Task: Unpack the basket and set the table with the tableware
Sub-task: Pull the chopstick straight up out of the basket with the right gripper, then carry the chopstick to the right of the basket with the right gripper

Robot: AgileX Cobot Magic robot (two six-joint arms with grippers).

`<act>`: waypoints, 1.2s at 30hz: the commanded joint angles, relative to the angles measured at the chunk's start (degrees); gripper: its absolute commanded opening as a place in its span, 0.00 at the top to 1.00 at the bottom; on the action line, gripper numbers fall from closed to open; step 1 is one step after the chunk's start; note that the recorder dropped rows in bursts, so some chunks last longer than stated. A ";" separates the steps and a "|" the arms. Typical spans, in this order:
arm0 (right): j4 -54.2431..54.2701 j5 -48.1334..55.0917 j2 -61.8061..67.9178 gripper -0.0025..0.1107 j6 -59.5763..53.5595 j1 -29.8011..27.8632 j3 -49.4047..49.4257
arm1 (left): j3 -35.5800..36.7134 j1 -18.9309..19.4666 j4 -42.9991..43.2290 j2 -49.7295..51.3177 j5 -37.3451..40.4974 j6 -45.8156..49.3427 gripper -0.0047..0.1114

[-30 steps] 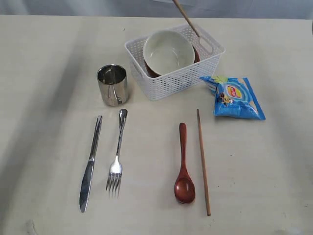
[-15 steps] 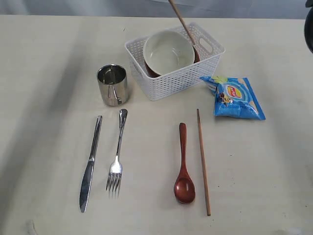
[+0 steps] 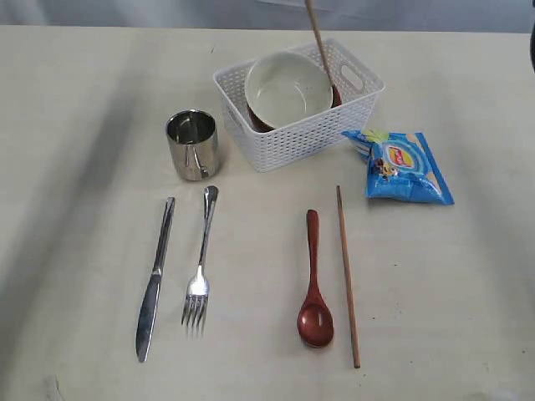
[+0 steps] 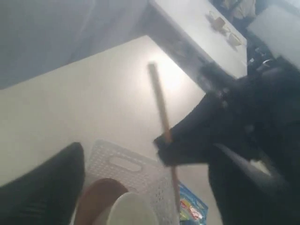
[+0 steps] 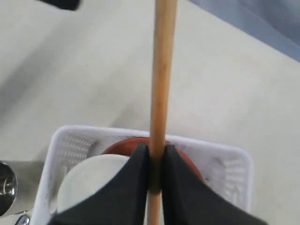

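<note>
The right arm's jaws are pressed together on the chopstick (image 3: 318, 38), pinching it partway along its length in the right wrist view. In the exterior view it stands steeply tilted at top centre, over the far right corner of the basket (image 3: 309, 138). The left arm's jaws look spread. One dark finger (image 4: 44, 187) sits low at the left of the left wrist view, well clear of the stick, and holds nothing.

The grip is the main risk. A thin round stick held at a single spot can pivot between the pads or slide through them. Its lower end is close to the rim of the bowl (image 3: 288, 88) and to the basket wall, so a sideways pull could snag there and twist it loose or drag the basket. Laying it down is also tight: the other chopstick (image 3: 348, 276) lies just beside the spoon (image 3: 313, 276), and a careless landing could knock either askew. The chip bag (image 3: 405, 167) is near that path too.

The cup (image 3: 192, 146), knife (image 3: 155, 280) and fork (image 3: 201, 259) lie on the worktop (image 3: 84, 167) at left.

The exterior view cuts off the stick's upper end and shows neither arm. I cannot tell whether its tip touches anything. The plate (image 3: 257, 123) shows only as brown slivers under the bowl. The left wrist view is blurred, and that arm's second finger merges with dark shapes.
</note>
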 commanded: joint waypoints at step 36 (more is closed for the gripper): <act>-5.65 -0.30 -51.54 0.98 -22.89 6.52 66.02 | 83.13 -0.81 -7.51 -49.41 -6.76 30.55 0.96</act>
